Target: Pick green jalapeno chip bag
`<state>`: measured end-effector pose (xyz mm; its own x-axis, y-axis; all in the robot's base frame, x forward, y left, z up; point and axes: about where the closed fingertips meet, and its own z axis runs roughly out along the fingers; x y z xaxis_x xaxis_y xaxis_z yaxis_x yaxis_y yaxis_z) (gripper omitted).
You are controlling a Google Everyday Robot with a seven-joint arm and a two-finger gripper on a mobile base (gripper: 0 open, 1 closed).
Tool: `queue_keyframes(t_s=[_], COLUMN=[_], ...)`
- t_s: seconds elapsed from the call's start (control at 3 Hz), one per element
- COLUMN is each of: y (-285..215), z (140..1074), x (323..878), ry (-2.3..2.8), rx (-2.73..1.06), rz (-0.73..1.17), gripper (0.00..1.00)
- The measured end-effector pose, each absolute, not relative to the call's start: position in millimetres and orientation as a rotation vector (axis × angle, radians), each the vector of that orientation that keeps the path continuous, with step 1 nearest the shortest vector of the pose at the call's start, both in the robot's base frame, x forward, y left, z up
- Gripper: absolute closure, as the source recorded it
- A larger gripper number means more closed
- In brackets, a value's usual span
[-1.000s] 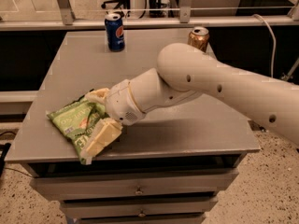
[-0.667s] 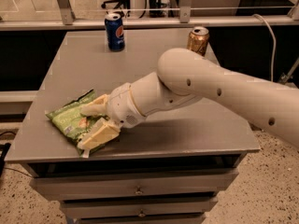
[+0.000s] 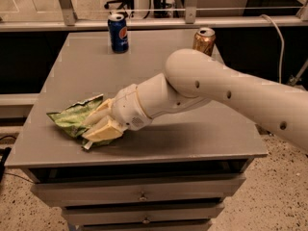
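Observation:
The green jalapeno chip bag point(image 3: 70, 118) is a crinkled light-green foil bag lying near the front left corner of the grey table point(image 3: 159, 71). My gripper point(image 3: 99, 122) reaches in from the right at table level. Its two cream fingers point(image 3: 102, 132) are closed on the bag's right half, one above and one below. The bag looks bunched between them and still rests on the table top. The right end of the bag is hidden by the fingers and the wrist.
A blue soda can point(image 3: 118, 32) stands at the back of the table, left of centre. A copper-coloured can point(image 3: 204, 41) stands at the back right, just behind my arm. The table's front edge point(image 3: 144, 159) is close below the gripper, with drawers under it.
The fingers have closed together on the bag, which is now more bunched and narrower. The gripper has barely moved.

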<state>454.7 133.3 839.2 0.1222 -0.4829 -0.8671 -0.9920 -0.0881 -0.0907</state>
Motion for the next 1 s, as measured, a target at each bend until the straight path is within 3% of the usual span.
queue_keyframes(t_s=[0.33,1.0], y=[140,162], z=[869,963], x=[464,482], ry=[1.397,1.139], rx=[-1.651,-1.501], rz=[0.884,1.007], gripper=[1.00,1.00])
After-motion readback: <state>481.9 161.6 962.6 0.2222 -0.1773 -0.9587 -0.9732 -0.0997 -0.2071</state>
